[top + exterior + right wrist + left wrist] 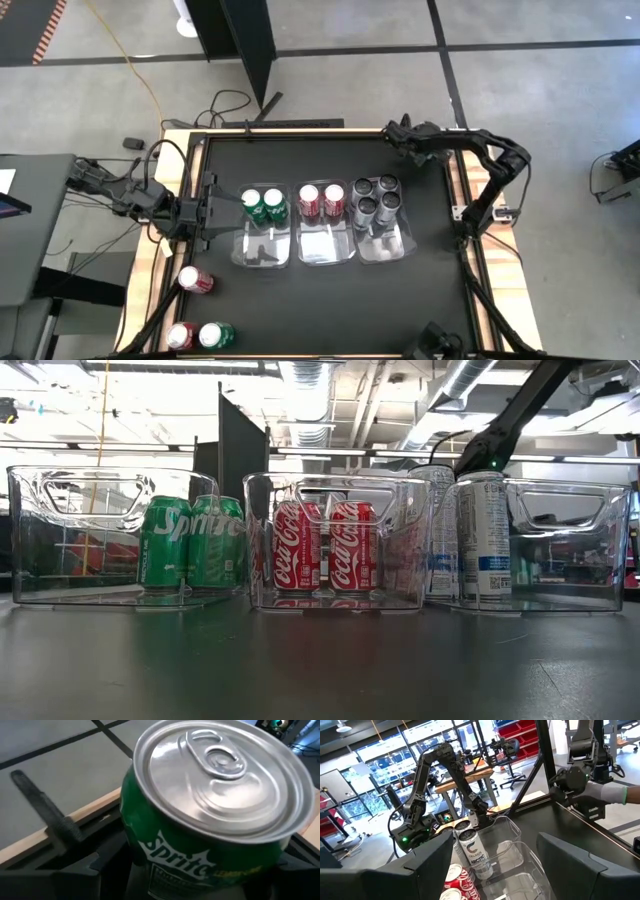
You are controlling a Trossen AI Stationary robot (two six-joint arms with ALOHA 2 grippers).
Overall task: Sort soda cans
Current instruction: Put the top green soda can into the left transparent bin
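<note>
Three clear trays stand in a row mid-table. The left tray [262, 250] holds two green cans [263, 205], the middle tray two red cans [321, 200], the right tray several silver-grey cans [375, 198]. Two red cans [195, 280] and a green can [216, 335] sit loose at the near-left corner. My left gripper [215, 212] hangs open just left of the green tray. My right gripper [400, 135] is at the table's far edge, shut on another green can [210, 820]. My right gripper holds the green can by its painted side wall [150, 845], just below the silver top, pinched between the two fingers [95, 865]. The can's top faces the wrist camera. Its lower end is hidden by the can itself, so whether it rests on anything does not show.
The wooden rim [455, 180] borders the black table top. Bare black surface lies in front of the trays [320, 660] and to their right. Cables trail off the left side [110, 190]. A person's gloved hand [610, 792] shows beyond the table in the left wrist view.
</note>
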